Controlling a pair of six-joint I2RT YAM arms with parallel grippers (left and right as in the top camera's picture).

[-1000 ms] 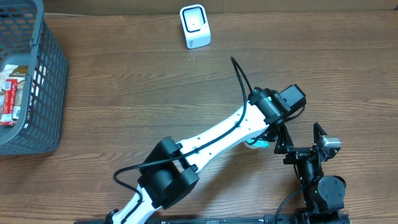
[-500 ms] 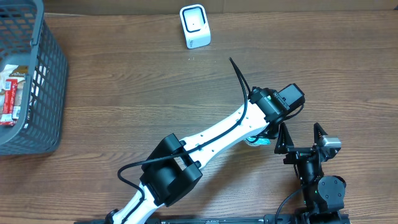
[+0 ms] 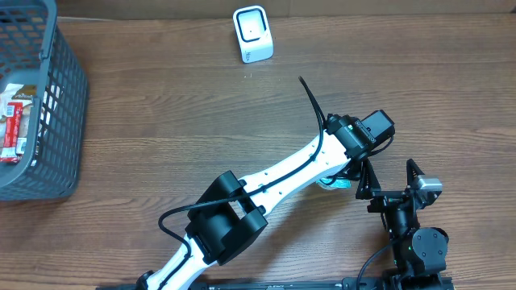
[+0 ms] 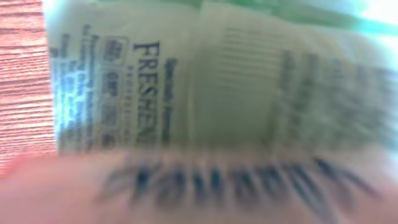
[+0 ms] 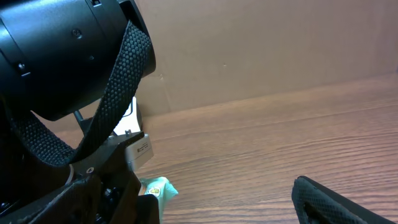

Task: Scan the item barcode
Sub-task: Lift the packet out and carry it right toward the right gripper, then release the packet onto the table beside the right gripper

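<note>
Left fingers (image 3: 340,179): sat close over packet (image 4: 205,93), hold impossible to tell. Right fingers (image 3: 387,179): gaped wide, empty. Needed barcode squared to scanner (image 3: 252,34).

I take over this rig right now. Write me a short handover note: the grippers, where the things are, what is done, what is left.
Left gripper: down at the packet, arm stretched across to the right side. Its fingers are hidden, so open or shut is unclear and no grip is confirmed.
Right gripper: open, empty, beside the packet.
Scanner: at the far edge of the table, well away from the packet.
Done: packet reached.
Left: secure the packet, carry it to the scanner, and present the barcode.
</note>
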